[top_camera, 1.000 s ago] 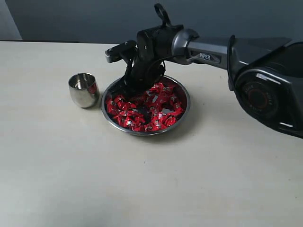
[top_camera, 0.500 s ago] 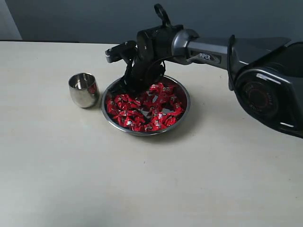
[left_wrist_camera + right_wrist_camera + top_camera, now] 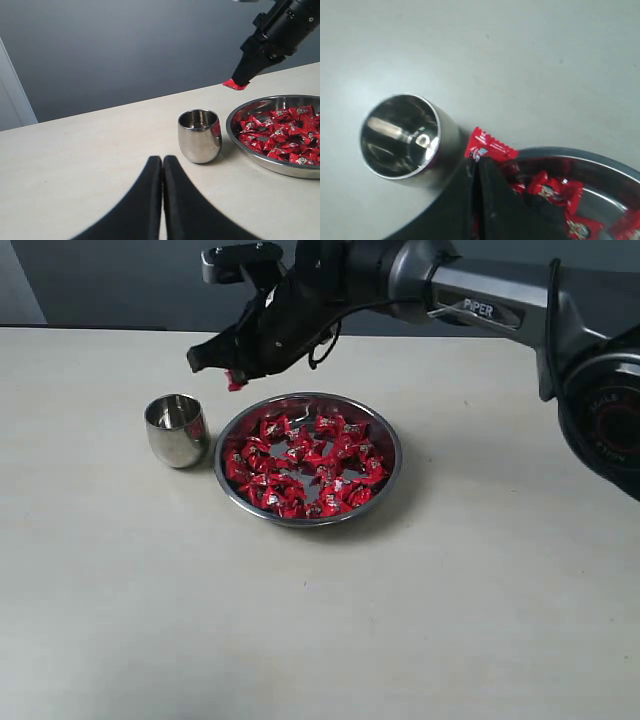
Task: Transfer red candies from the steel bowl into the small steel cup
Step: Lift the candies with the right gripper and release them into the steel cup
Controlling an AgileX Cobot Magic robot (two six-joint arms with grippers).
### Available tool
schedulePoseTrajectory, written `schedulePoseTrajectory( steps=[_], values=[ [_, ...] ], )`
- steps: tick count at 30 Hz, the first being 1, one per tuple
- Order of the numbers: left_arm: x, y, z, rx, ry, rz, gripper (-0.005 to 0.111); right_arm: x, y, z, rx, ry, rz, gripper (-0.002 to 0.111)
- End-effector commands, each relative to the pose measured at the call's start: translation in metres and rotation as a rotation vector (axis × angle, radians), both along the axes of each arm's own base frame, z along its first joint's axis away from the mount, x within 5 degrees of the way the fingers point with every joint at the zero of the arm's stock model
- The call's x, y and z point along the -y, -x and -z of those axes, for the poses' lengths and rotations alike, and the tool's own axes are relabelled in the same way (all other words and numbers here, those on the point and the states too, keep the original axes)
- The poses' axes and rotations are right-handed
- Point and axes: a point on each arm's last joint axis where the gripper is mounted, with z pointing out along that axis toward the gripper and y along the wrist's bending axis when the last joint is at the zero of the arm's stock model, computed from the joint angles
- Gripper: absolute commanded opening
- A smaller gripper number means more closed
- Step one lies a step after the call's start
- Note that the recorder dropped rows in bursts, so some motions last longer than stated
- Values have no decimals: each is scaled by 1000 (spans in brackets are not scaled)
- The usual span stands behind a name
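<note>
Candy (image 3: 235, 381) first: one red, crinkled wrapper with a pale mark, pinched at the very tips of the right fingers (image 3: 495, 197), which are closed on it to a hairline gap. It hangs in the air over the spot where the small steel cup (image 3: 177, 430) and the steel bowl (image 3: 392, 440) stand side by side, nearer the desk's far edge than either.

The rest of the red candies (image 3: 305, 470) lie heaped in the bowl, shiny and creased, covering most of its flat bottom. The cup stands upright just beside the bowl, on the side toward the left edge in the exterior view. I see its mirror-bright inside and nothing lying in it.

My left fingers (image 3: 145, 205) are pressed together with nothing between them, raised over the desk (image 3: 300, 640) and well apart from the cup.

Wide bare desk runs from the bowl to the near edge. A narrower band lies behind it up to the far edge.
</note>
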Motion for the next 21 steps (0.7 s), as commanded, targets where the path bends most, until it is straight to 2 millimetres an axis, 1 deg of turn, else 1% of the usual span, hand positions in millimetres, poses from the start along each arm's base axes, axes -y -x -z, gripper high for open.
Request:
schedulePoseTrajectory(
  steps=[1, 6, 9, 15, 19, 21],
  values=[
    [0, 0, 1, 3, 8, 0, 2, -12, 2, -12, 42, -127, -28, 0],
    [0, 0, 1, 3, 8, 0, 2, -33, 11, -18, 138, -165, -58, 0],
    [0, 0, 1, 3, 8, 0, 2, -40, 14, -11, 151, -157, -67, 0],
    [0, 0, 1, 3, 8, 0, 2, -45, 13, 16, 103, -136, -65, 0],
    [0, 0, 1, 6, 8, 0, 2, -45, 12, 22, 95, -128, -66, 0],
    [0, 0, 1, 6, 8, 0, 2, -45, 12, 23, 102, -122, -71, 3]
  ],
)
